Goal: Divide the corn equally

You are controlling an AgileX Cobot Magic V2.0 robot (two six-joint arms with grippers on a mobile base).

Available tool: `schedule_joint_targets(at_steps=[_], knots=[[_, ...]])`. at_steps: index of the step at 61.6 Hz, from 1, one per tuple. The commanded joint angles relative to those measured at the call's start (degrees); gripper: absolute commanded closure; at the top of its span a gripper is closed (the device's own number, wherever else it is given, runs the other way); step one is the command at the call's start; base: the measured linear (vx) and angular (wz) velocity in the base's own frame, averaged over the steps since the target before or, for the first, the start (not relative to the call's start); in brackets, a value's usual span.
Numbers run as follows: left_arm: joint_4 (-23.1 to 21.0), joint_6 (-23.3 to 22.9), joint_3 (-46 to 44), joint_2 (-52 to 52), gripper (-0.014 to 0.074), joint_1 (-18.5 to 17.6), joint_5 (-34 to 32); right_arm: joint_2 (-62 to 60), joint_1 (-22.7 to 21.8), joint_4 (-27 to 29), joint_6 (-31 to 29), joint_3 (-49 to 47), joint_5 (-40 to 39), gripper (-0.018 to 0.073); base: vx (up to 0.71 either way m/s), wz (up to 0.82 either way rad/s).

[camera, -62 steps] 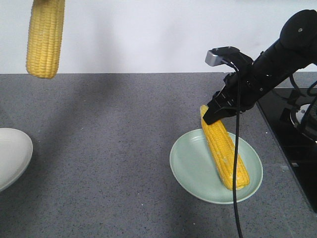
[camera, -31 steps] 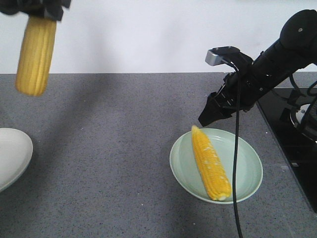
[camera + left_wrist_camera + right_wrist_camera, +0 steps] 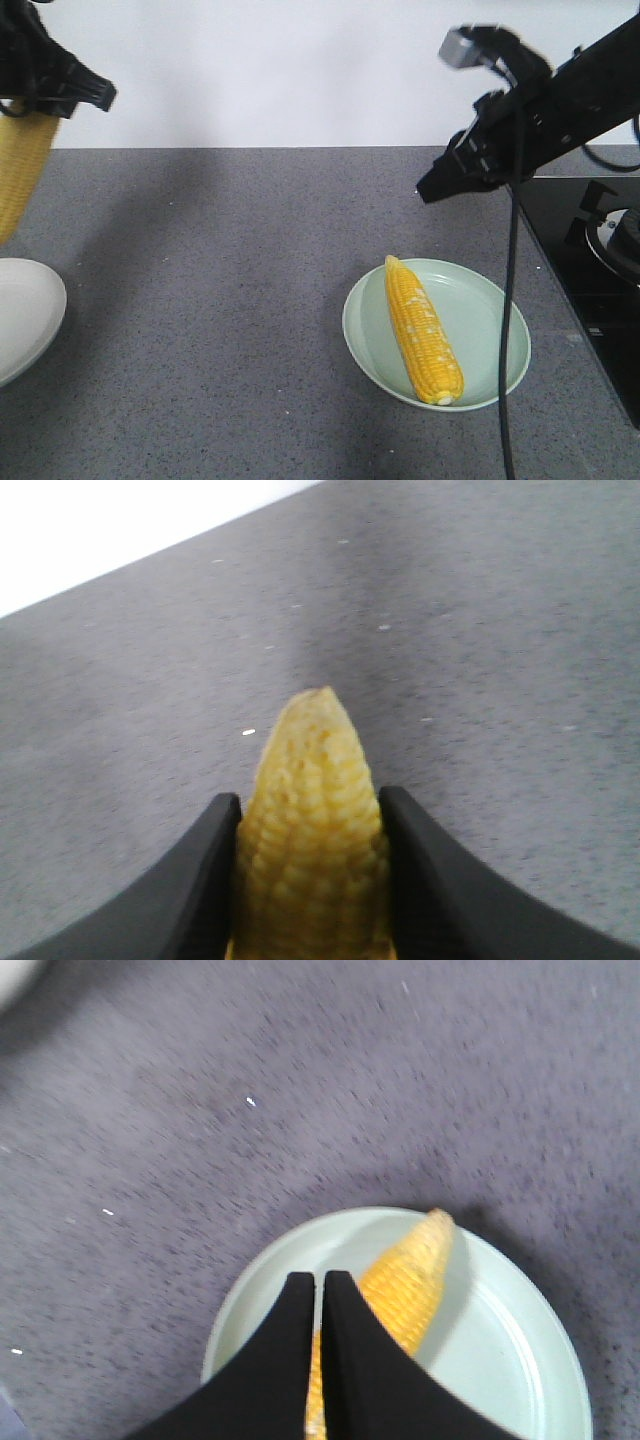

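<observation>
One corn cob lies lengthwise on the pale green plate, tip pointing away. My right gripper hangs above and behind that plate, shut with nothing in it. In the right wrist view its fingers nearly touch over the cob and plate. At the far left my left gripper is shut on a second corn cob, which hangs above the white plate. In the left wrist view this cob fills the gap between the black fingers.
A black cooktop takes up the right end of the grey counter. A white wall stands behind. The right arm's black cable hangs in front of the green plate.
The right gripper let go of its cob onto the green plate, rose up and right, and shut. The left gripper carried its cob down and left, towards the white plate.
</observation>
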Motion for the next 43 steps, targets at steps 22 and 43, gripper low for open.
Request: schedule_joint_targets(at_steps=[22, 43], knots=[[3.9, -3.8, 14.4, -4.4, 0.0603, 12.3, -5.2, -13.1, -0.2, 4.7, -3.3, -1.5, 2.9, 0.0568, 0.00, 0.00], [3.9, -5.4, 22.0, -4.2, 0.0603, 13.5, -8.3, -14.5, -0.2, 4.7, -3.3, -1.5, 2.9, 0.0566, 0.00, 0.00]])
